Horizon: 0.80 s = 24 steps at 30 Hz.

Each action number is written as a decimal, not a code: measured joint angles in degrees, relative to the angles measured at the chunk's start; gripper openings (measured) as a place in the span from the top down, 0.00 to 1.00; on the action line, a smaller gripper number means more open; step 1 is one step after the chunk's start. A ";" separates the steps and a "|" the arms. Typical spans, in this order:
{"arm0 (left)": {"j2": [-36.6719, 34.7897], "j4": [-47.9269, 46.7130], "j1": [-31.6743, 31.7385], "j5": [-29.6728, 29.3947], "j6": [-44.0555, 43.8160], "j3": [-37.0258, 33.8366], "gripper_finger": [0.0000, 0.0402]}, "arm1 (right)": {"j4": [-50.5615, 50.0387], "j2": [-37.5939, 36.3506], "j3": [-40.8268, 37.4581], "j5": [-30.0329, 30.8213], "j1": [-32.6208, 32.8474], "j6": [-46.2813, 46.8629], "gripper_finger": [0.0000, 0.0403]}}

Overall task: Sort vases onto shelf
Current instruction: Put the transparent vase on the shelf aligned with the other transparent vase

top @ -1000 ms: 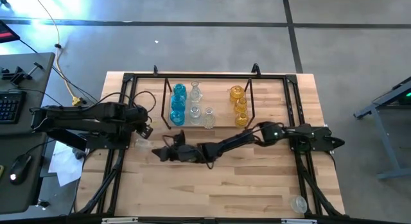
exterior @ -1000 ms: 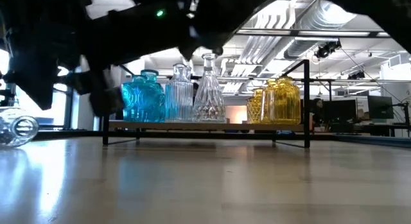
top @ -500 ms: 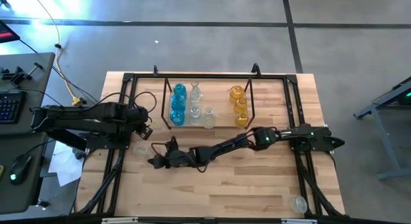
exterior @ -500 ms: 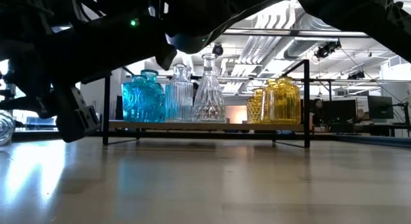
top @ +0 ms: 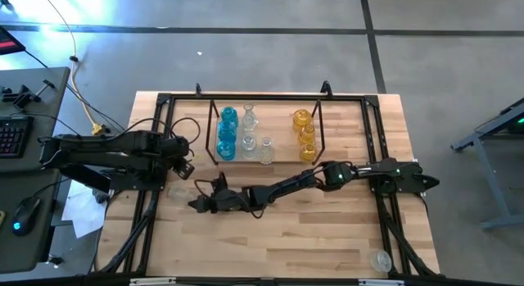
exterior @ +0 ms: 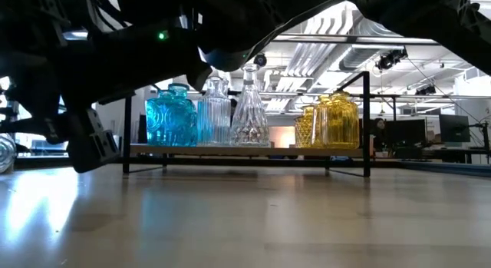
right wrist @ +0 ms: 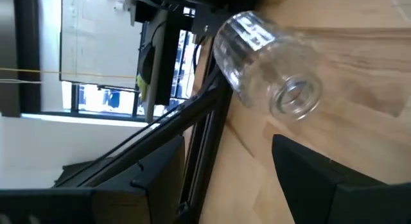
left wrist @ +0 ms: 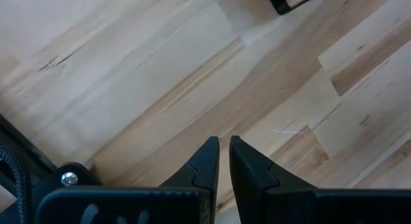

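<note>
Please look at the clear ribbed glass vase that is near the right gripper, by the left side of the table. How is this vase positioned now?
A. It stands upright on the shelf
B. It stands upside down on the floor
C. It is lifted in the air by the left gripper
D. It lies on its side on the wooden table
D. The right wrist view shows the clear ribbed glass vase tipped over on the wooden table, its mouth facing the open right gripper.

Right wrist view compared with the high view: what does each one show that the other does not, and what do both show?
Only the right wrist view: the lying vase close up, with its ribbed body and its open mouth turned toward the open right gripper. Only the high view: the shelf with blue vases and amber vases, a corner vase, and the left arm. Both: the lying vase and the table.
</note>
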 joint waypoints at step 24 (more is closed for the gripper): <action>4.54 -7.10 0.02 0.80 5.51 6.27 1.00 | -1.51 0.04 0.98 -4.58 -0.92 -4.57 0.46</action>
